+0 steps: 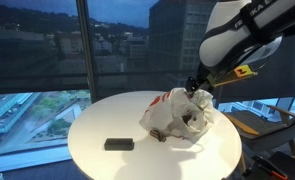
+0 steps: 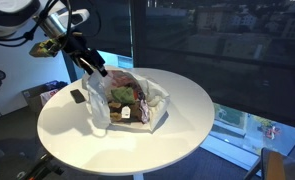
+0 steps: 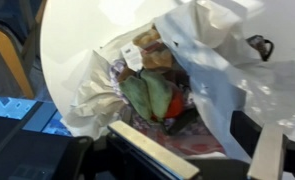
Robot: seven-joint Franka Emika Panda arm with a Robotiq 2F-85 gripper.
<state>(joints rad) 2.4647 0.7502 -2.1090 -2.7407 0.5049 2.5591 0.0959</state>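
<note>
A crumpled white plastic bag [image 1: 165, 112] lies open on the round white table [image 1: 107, 120], seen in both exterior views. Through its mouth the wrist view shows green pieces [image 3: 152, 95] and something red [image 3: 175, 106] among packets. My gripper [image 1: 197, 92] hangs at the bag's upper edge, close over the plastic. In an exterior view the gripper [image 2: 95, 72] stands at the far-left side of the bag [image 2: 137, 100]. In the wrist view the gripper [image 3: 207, 160] is open, its fingers [image 3: 152, 158] wide apart, with white bag plastic [image 3: 212, 70] and printed wrapping below them. I cannot tell whether a finger touches the plastic.
A small flat black object [image 1: 118, 144] lies apart from the bag towards the table's front; it also shows beside the arm as the black object [image 2: 77, 97]. The table edge [image 2: 187, 140] curves close around. Tall windows [image 1: 47, 50] stand behind.
</note>
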